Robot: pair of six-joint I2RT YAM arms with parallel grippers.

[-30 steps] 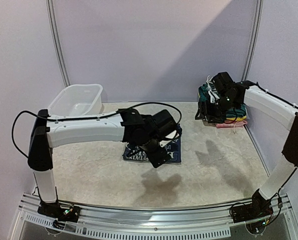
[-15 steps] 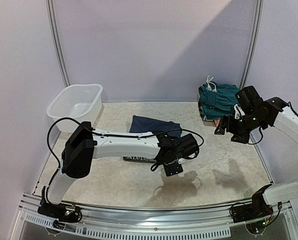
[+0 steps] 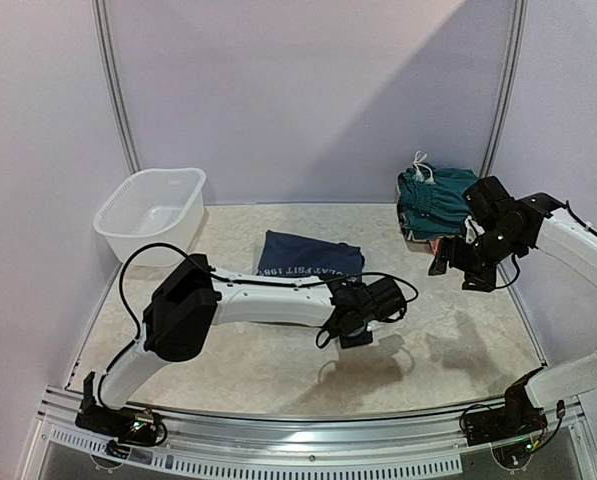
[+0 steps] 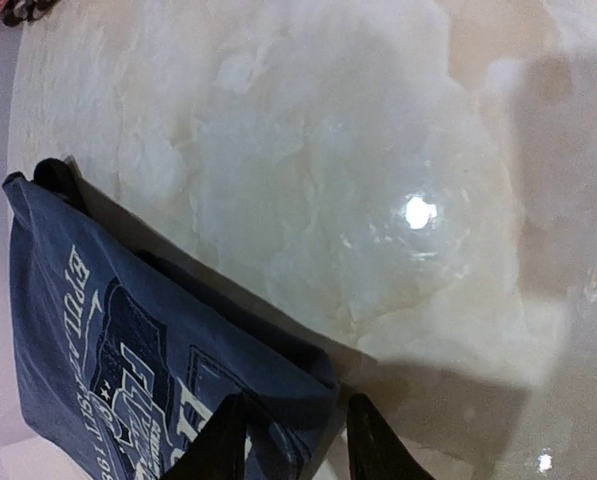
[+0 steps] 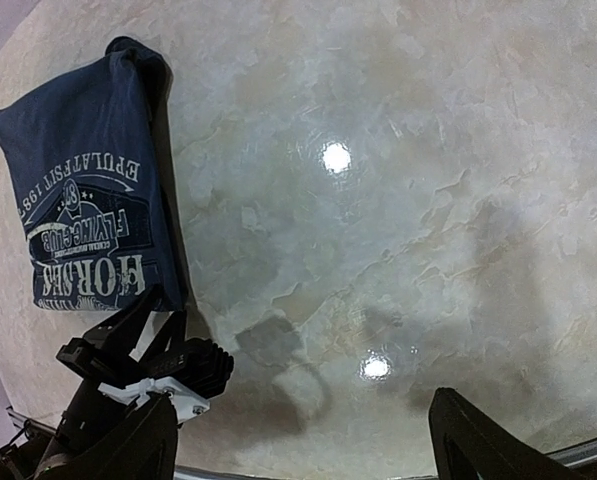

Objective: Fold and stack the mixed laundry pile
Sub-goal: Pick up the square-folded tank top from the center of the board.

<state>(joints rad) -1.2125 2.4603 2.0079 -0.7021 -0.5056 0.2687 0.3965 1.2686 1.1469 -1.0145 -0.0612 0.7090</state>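
One shirt left to stack, by the look of it.

We've got the navy HORSES T-shirt [image 3: 308, 258] folded flat mid-desk [image 3: 278, 370], well apart from the pile in the far right corner, where the teal shorts [image 3: 436, 195] sit on top. The left gripper [image 4: 296, 400] has its jaws narrow, one either side of the shirt's near corner, but we can't tell if it's actually pinching cloth. The right gripper [image 5: 303, 400] hangs wide and empty in front of the pile. We'd guess the only job left is carrying the shirt onto the stack.
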